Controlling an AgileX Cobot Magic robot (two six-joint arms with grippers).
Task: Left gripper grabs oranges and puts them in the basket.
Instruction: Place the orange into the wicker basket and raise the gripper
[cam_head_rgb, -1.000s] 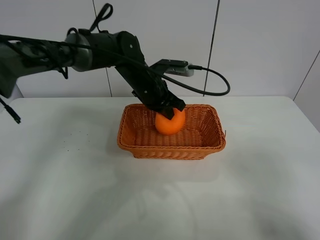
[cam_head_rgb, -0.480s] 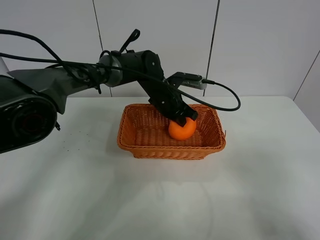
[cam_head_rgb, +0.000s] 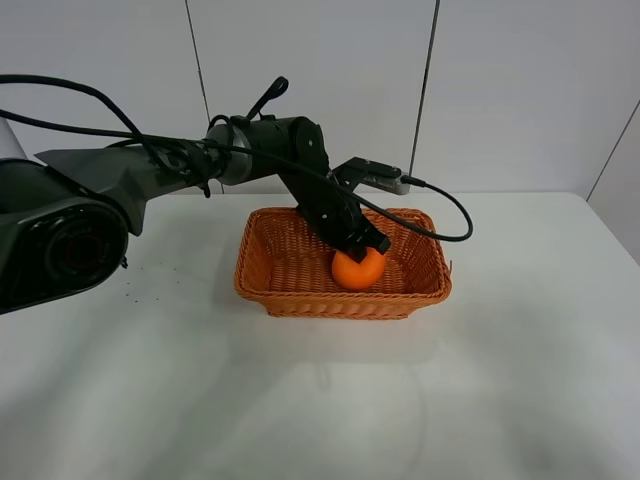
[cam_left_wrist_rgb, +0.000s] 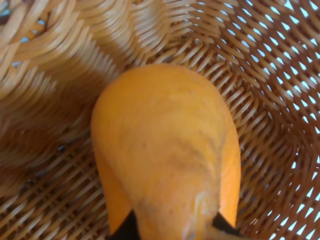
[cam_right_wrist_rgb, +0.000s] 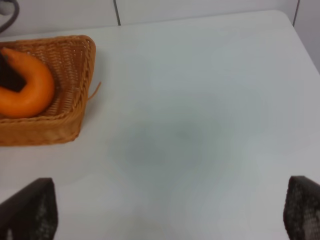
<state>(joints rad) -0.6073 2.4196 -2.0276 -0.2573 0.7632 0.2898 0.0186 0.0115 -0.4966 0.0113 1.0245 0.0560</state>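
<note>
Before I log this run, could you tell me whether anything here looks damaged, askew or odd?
Only minor things: a loose wicker strand sticks out of the basket's right-hand corner, and a few dark specks dot the table to its left. The orange is inside the basket, held by the left gripper.

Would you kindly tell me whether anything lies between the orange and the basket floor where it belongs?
Nothing visible does. The left end effector holds the orange low inside the basket, and the left wrist view shows only bare weave beneath and around the fruit.
</note>
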